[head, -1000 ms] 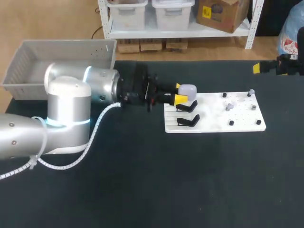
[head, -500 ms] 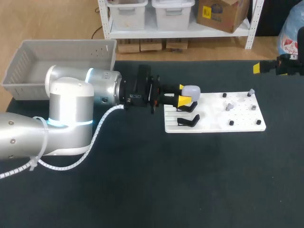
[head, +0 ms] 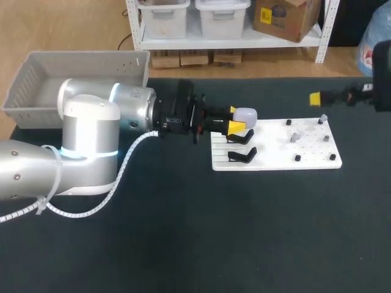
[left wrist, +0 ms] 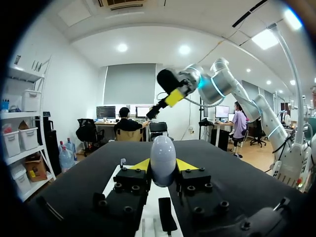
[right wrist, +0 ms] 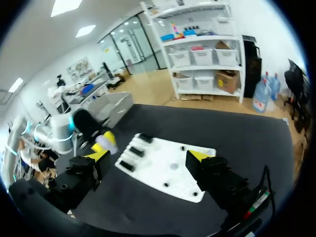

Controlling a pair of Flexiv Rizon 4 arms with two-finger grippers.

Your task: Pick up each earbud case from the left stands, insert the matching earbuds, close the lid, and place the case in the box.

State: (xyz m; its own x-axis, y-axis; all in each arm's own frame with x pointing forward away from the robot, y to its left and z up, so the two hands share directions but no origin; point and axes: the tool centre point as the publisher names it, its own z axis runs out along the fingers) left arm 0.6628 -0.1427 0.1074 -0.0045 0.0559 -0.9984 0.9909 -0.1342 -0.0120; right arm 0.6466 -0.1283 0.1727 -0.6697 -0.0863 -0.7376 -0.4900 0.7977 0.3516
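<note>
The earbud case [head: 244,115] is clamped between the yellow tips of the left pincer [left wrist: 163,165]. It is held at the 10 o'clock corner of the white board [head: 275,160], just beyond the black stands [head: 242,154], and its long axis seems to run 9-to-3 along the fingers. What look like the earbuds [head: 294,137] sit toward 3 o'clock from the case, nearer the right pincer [right wrist: 148,157], whose fingers are spread wide and empty above the worktop [head: 183,244]. Over the last second the case has edged slightly toward 3 o'clock, and the right pincer has come in toward 8 o'clock, closer to the board.
</note>
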